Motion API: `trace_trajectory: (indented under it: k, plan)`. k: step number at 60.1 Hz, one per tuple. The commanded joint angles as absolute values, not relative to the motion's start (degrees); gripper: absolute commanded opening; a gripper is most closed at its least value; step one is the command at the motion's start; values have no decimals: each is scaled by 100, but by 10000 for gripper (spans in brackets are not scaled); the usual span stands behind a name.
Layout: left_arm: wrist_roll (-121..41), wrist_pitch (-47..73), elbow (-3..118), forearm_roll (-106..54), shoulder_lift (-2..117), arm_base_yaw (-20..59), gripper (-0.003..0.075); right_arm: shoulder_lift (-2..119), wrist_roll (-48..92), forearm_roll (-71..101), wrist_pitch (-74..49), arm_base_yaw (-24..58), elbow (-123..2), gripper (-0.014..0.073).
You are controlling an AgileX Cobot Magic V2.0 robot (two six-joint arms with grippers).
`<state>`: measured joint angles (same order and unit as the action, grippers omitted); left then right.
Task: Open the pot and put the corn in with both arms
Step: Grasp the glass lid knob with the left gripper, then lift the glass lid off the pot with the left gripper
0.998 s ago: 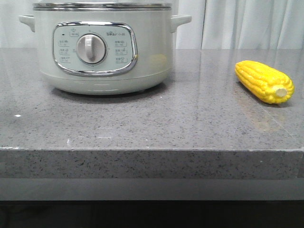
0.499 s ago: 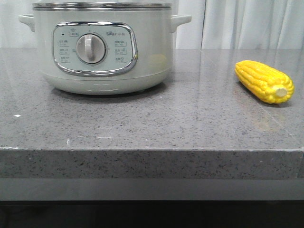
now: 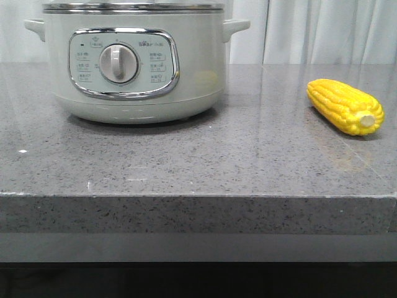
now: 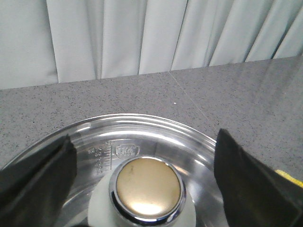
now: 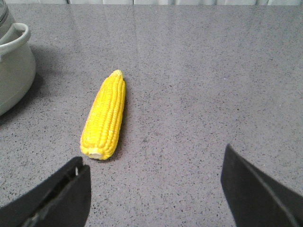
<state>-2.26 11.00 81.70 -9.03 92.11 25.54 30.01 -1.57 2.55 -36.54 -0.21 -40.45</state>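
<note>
Pale curtains (image 3: 322, 31) hang behind the grey speckled bench (image 3: 198, 161). The pot (image 3: 133, 62) stands at about ten o'clock, its top cut off; the corn (image 3: 345, 106) lies at three o'clock. The left hand (image 4: 147, 189) is spread wide above the glass lid (image 4: 142, 137), probably not touching. The right hand (image 5: 156, 189) is released, near the corn.
</note>
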Motion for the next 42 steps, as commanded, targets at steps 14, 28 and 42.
trace_trajectory:
  k: [14, 28, 42]
  plan:
    - [-223, 307, 8403, -973, 9314, 2579, 585, 3060, -128, 191, -3303, -53, -4221, 582]
    - [-223, 318, 8403, -973, 9379, 2579, 541, 3060, -128, 191, -3303, -53, -4221, 582]
    - [-223, 485, 8403, -973, 9379, 2579, 331, 3060, -128, 191, -3303, -53, -4221, 582]
